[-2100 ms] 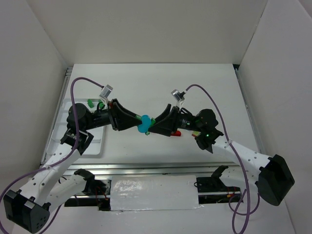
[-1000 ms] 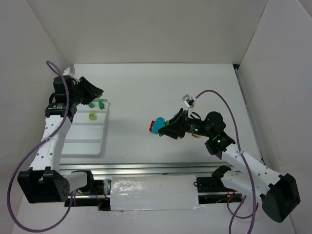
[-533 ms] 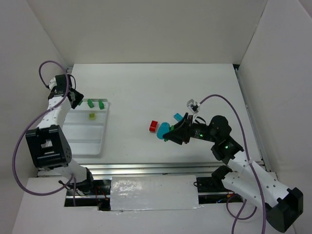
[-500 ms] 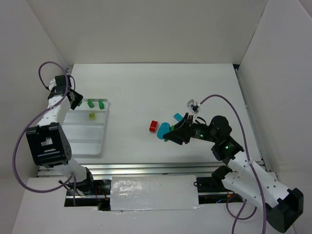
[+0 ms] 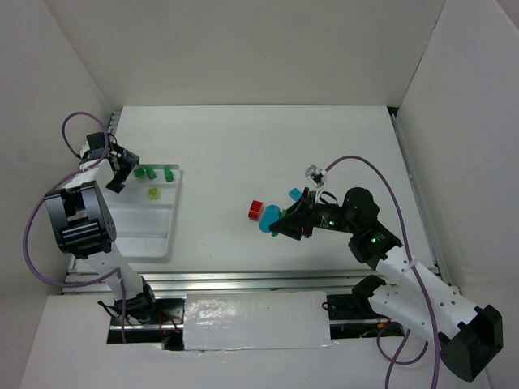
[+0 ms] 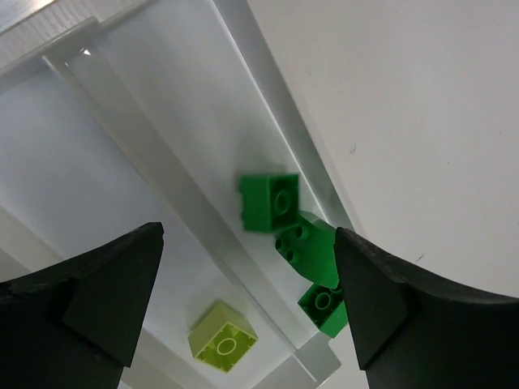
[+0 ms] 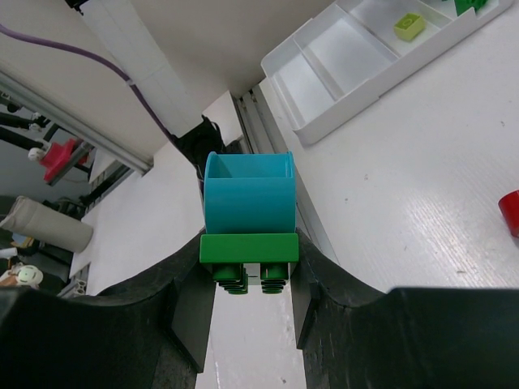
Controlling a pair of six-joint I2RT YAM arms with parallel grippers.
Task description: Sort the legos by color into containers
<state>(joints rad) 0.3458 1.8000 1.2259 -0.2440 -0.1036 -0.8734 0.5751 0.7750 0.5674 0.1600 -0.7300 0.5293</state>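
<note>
The white tray (image 5: 138, 223) lies at the left, its containers running side by side. My left gripper (image 5: 120, 168) hovers over its far end, open (image 6: 247, 300) with nothing between the fingers. Below it three dark green legos (image 6: 270, 201) (image 6: 308, 247) (image 6: 324, 304) lie in the outermost compartment, seen from above as a green cluster (image 5: 139, 172) and one apart (image 5: 168, 173). A lime lego (image 6: 223, 340) (image 5: 152, 193) sits in the neighbouring compartment. My right gripper (image 5: 276, 224) (image 7: 248, 279) is shut on a green lego (image 7: 247, 247) with a teal lego (image 7: 247, 198) stacked on it.
A red lego (image 5: 255, 210) (image 7: 511, 212) and a loose teal lego (image 5: 295, 194) lie on the table beside my right gripper. White walls close in the table on three sides. The tray (image 7: 340, 61) shows at the right wrist view's top right.
My left gripper has opened over the tray's far end, and a third green lego now lies there. The right gripper holds its stack almost where it was.
</note>
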